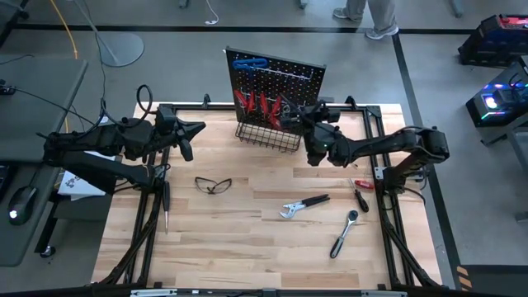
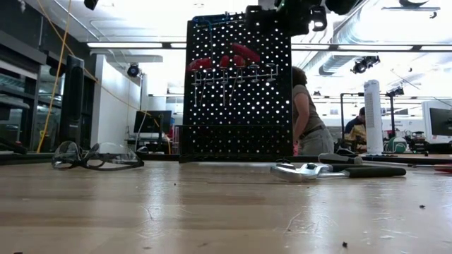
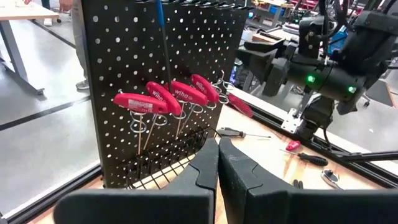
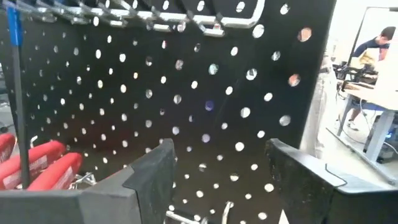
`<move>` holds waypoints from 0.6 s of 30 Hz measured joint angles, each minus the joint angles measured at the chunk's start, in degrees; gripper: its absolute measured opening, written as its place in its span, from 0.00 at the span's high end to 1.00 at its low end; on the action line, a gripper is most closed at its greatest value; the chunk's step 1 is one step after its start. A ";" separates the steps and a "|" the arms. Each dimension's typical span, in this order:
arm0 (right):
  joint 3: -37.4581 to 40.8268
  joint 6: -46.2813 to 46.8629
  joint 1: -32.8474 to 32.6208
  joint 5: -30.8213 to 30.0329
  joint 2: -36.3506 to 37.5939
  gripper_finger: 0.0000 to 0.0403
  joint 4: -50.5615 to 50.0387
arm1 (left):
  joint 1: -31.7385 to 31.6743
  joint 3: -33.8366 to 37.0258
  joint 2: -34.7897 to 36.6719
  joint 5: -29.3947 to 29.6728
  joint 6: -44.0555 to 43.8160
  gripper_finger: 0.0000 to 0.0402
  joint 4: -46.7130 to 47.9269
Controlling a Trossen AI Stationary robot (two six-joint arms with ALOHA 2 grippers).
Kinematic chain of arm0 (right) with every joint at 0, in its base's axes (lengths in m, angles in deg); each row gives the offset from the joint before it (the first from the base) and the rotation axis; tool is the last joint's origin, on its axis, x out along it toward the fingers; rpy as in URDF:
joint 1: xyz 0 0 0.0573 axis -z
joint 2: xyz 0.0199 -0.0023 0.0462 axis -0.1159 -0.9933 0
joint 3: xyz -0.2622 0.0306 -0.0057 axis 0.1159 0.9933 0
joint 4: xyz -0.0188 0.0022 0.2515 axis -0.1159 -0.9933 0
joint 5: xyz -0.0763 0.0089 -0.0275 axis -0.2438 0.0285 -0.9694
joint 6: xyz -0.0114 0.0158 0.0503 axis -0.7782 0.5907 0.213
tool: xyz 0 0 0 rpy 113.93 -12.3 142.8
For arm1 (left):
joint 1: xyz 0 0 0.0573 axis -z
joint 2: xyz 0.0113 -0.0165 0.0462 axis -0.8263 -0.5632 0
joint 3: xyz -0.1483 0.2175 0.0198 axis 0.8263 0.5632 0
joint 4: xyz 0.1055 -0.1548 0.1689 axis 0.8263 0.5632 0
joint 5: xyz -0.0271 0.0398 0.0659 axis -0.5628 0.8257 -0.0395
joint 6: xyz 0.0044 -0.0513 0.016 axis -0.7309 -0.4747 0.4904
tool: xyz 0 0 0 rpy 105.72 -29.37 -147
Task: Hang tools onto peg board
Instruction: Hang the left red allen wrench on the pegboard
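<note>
The black peg board (image 1: 276, 82) stands upright at the table's far middle. Several red-handled tools (image 3: 168, 99) hang on it, handles resting in silver wire hooks, shafts pointing down. A blue-handled T-key (image 1: 247, 63) hangs near its top. My right gripper (image 4: 217, 168) is open close in front of the board's right part (image 1: 297, 115), with nothing between its fingers. My left gripper (image 3: 217, 171) is shut and empty, raised over the table's far left (image 1: 196, 130). A silver adjustable wrench (image 1: 304, 205), a chrome ratchet (image 1: 345, 233) and a small red-handled screwdriver (image 1: 360, 196) lie on the table.
Clear safety glasses (image 1: 213, 185) lie left of centre. A black-handled screwdriver (image 1: 166, 206) lies near the left edge. A wire basket (image 1: 268, 136) juts out from the board's bottom edge. People stand in the room behind the table (image 2: 305, 113).
</note>
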 joint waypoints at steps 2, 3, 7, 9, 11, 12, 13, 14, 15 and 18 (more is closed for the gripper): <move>0.00 -0.34 -0.04 -0.02 0.29 0.41 0.08 | 0.00 0.00 0.01 0.01 0.00 1.00 0.29; 0.00 -0.67 -0.04 -0.02 0.40 0.41 0.00 | 0.00 0.00 0.01 0.01 0.00 1.00 0.59; 0.00 -0.68 -0.09 -0.02 0.52 0.41 0.53 | 0.02 -0.01 -0.01 0.01 -0.02 1.00 2.27; 0.00 -0.68 -0.85 0.11 1.17 0.41 0.74 | 0.01 -0.02 0.01 0.01 -0.02 1.00 2.72; 0.00 -1.25 -2.54 0.50 2.55 0.41 0.80 | 0.00 -0.02 0.01 0.01 0.00 1.00 2.75; -0.02 -2.17 -3.78 0.74 3.20 0.41 0.91 | 0.00 -0.02 0.01 0.01 0.00 1.00 2.85; -0.02 -3.44 -5.20 1.10 3.91 0.41 0.82 | 0.00 -0.02 0.01 0.01 0.02 1.00 2.85; -0.02 -4.82 -6.64 1.39 4.38 0.41 0.63 | 0.00 -0.01 0.01 0.01 0.12 1.00 2.85; -0.02 -5.86 -8.24 1.73 4.79 0.41 0.42 | -0.02 -0.02 0.01 0.02 0.51 1.00 2.95; -0.13 -7.00 -13.56 3.73 5.17 0.45 -0.92 | -0.02 -0.02 -0.01 0.04 2.16 1.00 2.96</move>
